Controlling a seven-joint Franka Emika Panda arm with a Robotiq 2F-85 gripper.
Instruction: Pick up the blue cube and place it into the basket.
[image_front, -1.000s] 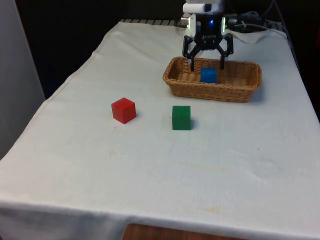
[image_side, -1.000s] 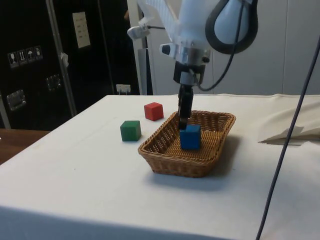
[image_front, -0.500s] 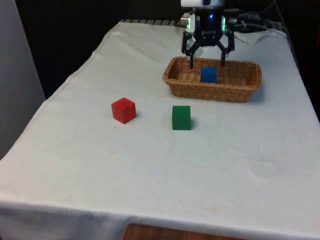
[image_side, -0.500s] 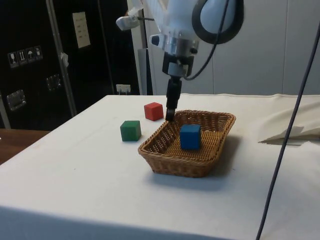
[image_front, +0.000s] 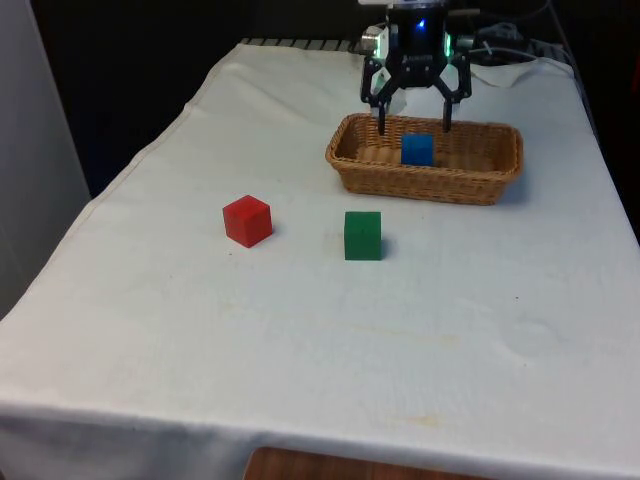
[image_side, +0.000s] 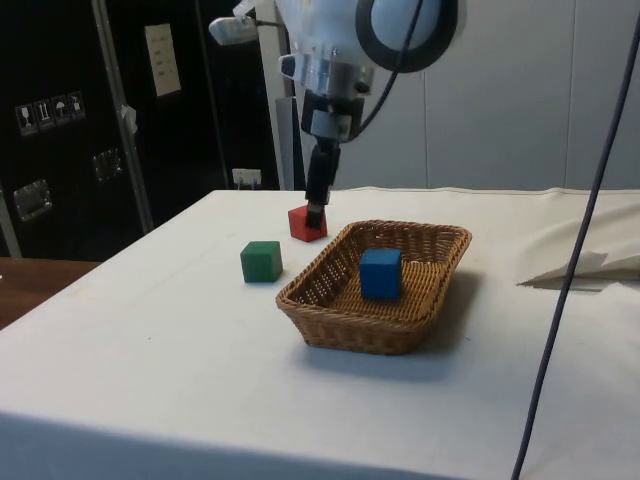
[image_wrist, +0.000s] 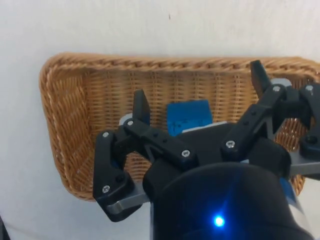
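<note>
The blue cube rests on the floor of the wicker basket, seen also as the blue cube in the basket from the side. My gripper hangs open above the basket's rim nearest the front camera, clear of the cube, with nothing between its fingers. From the side the gripper is raised above the basket's left edge. The wrist view looks down past the gripper at the blue cube inside the basket.
A green cube and a red cube sit on the white cloth, toward the front view's left of the basket. In the side view the green cube and red cube lie beyond the basket.
The open gripper has risen out of the basket and moved forward, away from the robot. The blue cube stays where it lay in the basket.
</note>
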